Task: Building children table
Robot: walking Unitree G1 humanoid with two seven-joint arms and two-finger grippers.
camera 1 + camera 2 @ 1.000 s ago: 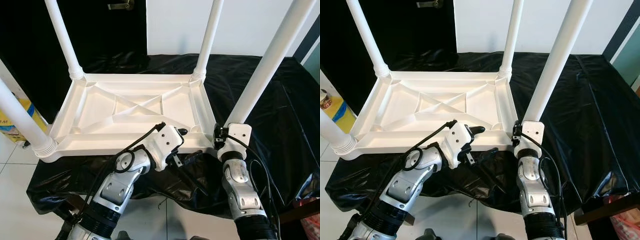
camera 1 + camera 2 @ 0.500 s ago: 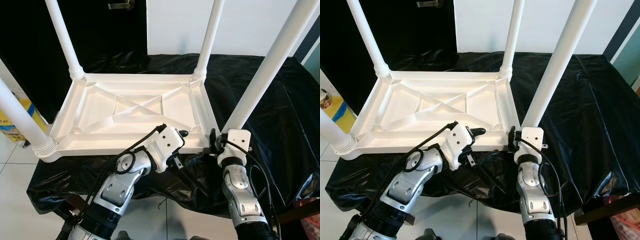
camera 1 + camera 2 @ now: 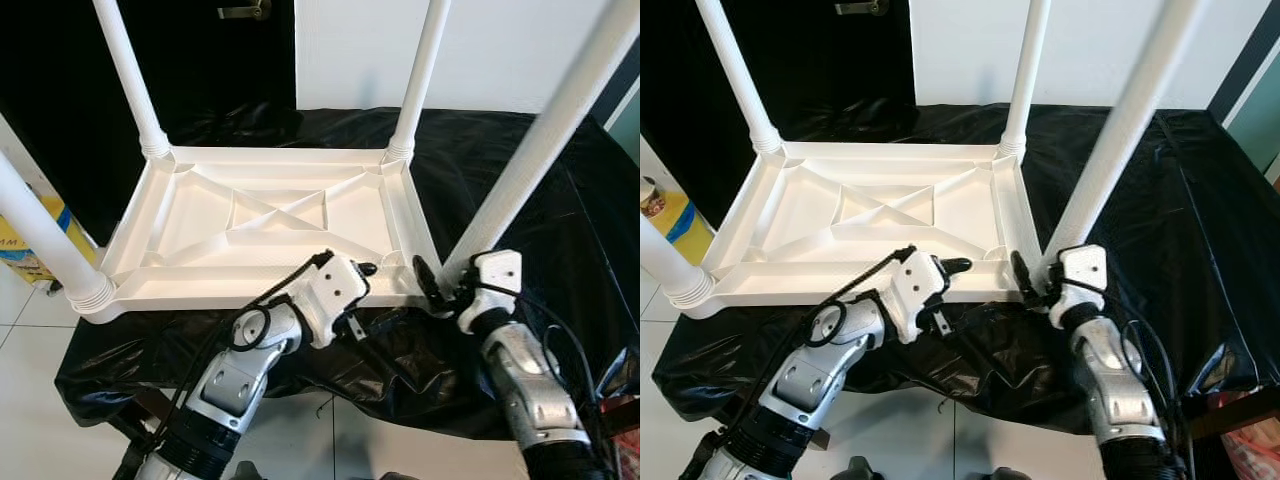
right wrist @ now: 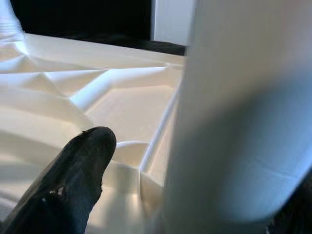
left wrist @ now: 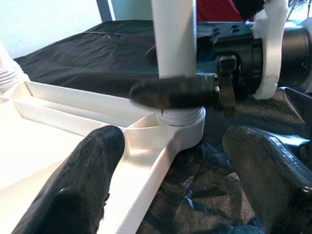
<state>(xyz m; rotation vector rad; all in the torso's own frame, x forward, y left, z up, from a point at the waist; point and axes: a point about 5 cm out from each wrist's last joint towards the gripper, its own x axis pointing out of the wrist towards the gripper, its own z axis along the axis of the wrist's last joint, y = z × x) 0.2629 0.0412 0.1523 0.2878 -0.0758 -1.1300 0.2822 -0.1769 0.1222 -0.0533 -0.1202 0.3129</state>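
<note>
Tabletop (image 3: 265,215) upside down on black cloth (image 3: 560,200); right tool (image 3: 1032,285) open around near leg (image 3: 545,140), left tool (image 5: 190,165) apart alongside.

Kids' table (image 3: 270,215) all white plastic, ribbed X-pattern underside; its four legs (image 3: 421,75) white too. Cloth (image 3: 560,230) under it glossy black. Both arms silver with white wrist housings; left gripper (image 3: 372,292) and right gripper (image 3: 432,285) fingers black. Floor (image 3: 30,400) white tile. Yellow container (image 3: 25,255) at the robot's left.
</note>
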